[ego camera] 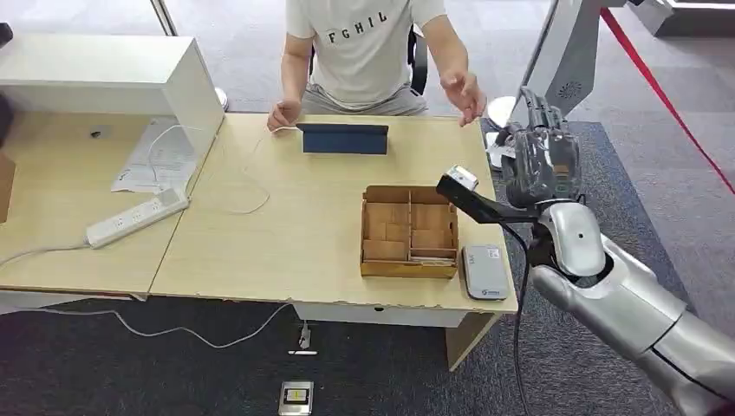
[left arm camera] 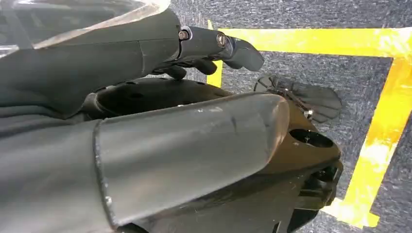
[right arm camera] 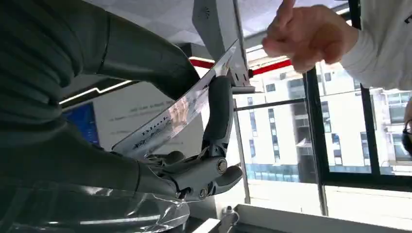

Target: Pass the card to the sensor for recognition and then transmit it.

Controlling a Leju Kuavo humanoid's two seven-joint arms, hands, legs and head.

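1. Card (right arm camera: pixel 180 114): glossy, printed with dark text, seen at a slant in the right wrist view, pinched between the thumb and a dark finger (right arm camera: pixel 219 109) of the right robot hand (ego camera: pixel 542 160).
2. Right robot hand raised beyond the desk's (ego camera: pixel 286 251) right edge, fingers pointing up toward the seated person.
3. Person's hand (ego camera: pixel 464 91) hovers open just beside the raised hand, not touching the card.
4. Sensor (ego camera: pixel 484 271), a grey flat box, lies on the desk's near right corner, beside a wooden compartment tray (ego camera: pixel 409 232).
5. Left robot hand (left arm camera: pixel 214 43) hangs over floor with yellow tape (left arm camera: pixel 379 141); fingers extended, holding nothing.
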